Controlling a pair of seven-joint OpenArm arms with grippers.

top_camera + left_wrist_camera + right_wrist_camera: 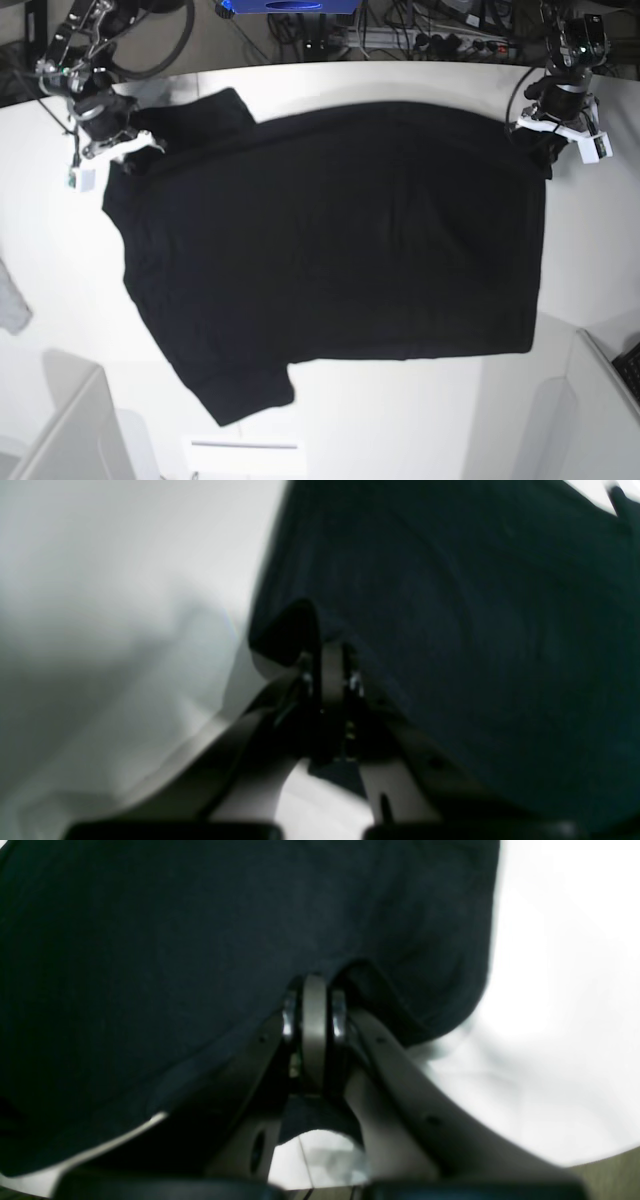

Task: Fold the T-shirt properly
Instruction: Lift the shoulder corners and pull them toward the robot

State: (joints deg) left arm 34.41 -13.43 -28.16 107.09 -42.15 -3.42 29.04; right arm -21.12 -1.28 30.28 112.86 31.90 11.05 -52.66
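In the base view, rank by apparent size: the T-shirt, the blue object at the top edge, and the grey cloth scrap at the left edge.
1. T-shirt, by far largest.
2. Blue object and grey cloth scrap: both small and cropped by the frame, so unranked.

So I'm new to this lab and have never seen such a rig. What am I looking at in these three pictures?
It is a robot with two arms at a white table. The base view looks down from above: a black T-shirt is partly lifted off the table. The other two pictures come from cameras on the wrists, looking along each gripper. The left gripper is shut on the T-shirt's edge at one far corner, and the right gripper is shut on the edge at the other. A small grey cloth lies at the table's side.
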